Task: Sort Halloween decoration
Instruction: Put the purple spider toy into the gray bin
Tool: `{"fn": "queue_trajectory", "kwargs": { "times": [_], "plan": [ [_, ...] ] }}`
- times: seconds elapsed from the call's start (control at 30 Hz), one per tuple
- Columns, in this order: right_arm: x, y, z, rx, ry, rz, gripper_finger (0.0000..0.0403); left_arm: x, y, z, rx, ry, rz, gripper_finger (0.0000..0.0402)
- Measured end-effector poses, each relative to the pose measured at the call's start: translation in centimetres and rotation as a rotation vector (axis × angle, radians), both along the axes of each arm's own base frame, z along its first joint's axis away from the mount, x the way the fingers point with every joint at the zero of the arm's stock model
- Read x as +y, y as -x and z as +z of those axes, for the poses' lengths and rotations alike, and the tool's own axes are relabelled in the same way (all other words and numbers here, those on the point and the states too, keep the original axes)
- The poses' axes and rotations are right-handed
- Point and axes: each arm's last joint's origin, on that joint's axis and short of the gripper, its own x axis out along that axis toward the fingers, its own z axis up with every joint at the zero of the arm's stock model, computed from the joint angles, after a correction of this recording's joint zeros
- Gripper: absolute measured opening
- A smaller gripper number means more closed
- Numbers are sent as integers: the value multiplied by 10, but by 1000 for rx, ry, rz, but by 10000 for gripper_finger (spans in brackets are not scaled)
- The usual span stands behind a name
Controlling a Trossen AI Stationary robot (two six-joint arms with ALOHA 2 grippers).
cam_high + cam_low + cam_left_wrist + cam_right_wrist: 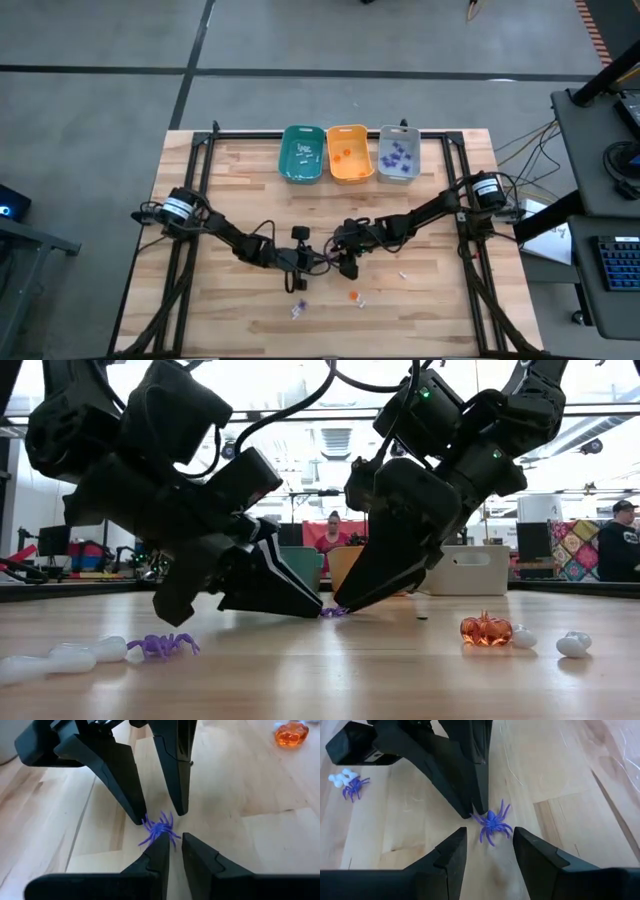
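- Both grippers met nose to nose at mid-table over one purple spider (pixel 492 825), which the left gripper held by a leg.
- The right gripper (pixel 490 845) stood wide, straddling it; the left gripper (pixel 174 851) was narrow, its tips closed on a leg.
- Risk, as I judged it: the converging fingers could collide or flick the light spider away.
- No readable writing showed anywhere.
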Motion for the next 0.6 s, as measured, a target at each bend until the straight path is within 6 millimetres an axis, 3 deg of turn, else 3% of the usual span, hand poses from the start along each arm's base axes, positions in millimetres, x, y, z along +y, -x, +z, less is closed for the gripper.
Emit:
{"fn": "queue_trajectory", "kwargs": {
  "times": [0.37,0.6],
  "plan": [
    [0,-1,-2,8,-47,-44,148,0,0,-3,0,21,15,38],
    [-5,-2,-5,18,-73,-89,91,0,0,-3,2,23,17,38]
  ]
}}
